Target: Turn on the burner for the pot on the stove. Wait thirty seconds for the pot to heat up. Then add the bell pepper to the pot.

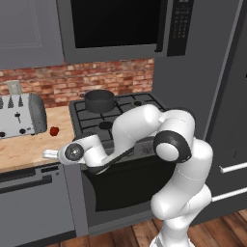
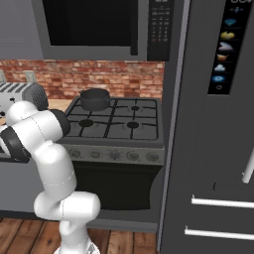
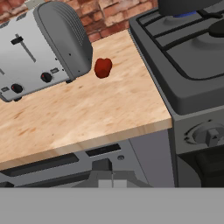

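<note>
Hand view first: the bell pepper is seen sitting on the wooden tabletop, just beside the toaster and well apart from the stove edge. A blue glow can be made out under the pot at the top of that view, so the burner is probably lit already, though that's a guess. The pot is parked on the back left burner in the left base view, with the pepper down on the tabletop between toaster and stove.

The pincer is pressed together with nothing pinched, held low in front of the cabinet face, tips barely poking up.

As for handling: the pepper should be reckoned light, fairly firm, and glossy, so a bit slippery and likely to roll if nudged. It would best be taken across its widest middle, from above, with the jaws spread first. The toaster is close on one side, so room there looks tight.
</note>
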Robot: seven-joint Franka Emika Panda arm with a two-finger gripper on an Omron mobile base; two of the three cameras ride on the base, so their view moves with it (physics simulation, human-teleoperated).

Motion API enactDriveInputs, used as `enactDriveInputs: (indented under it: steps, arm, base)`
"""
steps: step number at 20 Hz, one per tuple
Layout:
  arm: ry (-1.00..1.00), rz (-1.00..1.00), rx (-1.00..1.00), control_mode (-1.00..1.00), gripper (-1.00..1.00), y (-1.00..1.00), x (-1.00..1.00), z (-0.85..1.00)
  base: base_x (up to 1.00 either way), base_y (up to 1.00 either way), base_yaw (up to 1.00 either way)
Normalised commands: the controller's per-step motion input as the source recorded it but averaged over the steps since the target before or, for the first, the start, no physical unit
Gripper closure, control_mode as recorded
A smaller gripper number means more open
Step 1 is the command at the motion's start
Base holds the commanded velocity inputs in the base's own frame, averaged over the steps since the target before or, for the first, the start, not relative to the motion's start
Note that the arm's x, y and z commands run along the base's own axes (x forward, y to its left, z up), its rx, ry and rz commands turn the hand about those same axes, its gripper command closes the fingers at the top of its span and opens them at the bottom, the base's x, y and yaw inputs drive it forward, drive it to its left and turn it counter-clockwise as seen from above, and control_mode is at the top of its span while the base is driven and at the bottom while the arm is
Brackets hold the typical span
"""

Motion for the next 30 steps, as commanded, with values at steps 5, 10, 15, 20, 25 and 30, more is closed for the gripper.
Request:
enactDriveInputs:
  steps: [5, 10, 15, 20, 25, 30]
  arm:
    - [0.0, 0.0, 0.0, -1.0, 1.0, 0.0, 0.0, 0.0]
    - [0.0, 0.0, 0.0, -1.0, 1.0, 0.0, 0.0, 0.0]
    - [0.0, 0.0, 0.0, -1.0, 1.0, 0.0, 0.0, 0.0]
    - [0.0, 0.0, 0.0, -1.0, 1.0, 0.0, 0.0, 0.0]
    - [0.0, 0.0, 0.0, -1.0, 1.0, 0.0, 0.0, 0.0]
    - [0.0, 0.0, 0.0, -1.0, 1.0, 0.0, 0.0, 0.0]
  base:
    - [0.0, 0.0, 0.0]
    - [0.0, 0.0, 0.0]
    - [0.0, 0.0, 0.0]
    - [0.0, 0.0, 0.0]
    - [0.0, 0.0, 0.0]
    - [0.0, 0.0, 0.0]
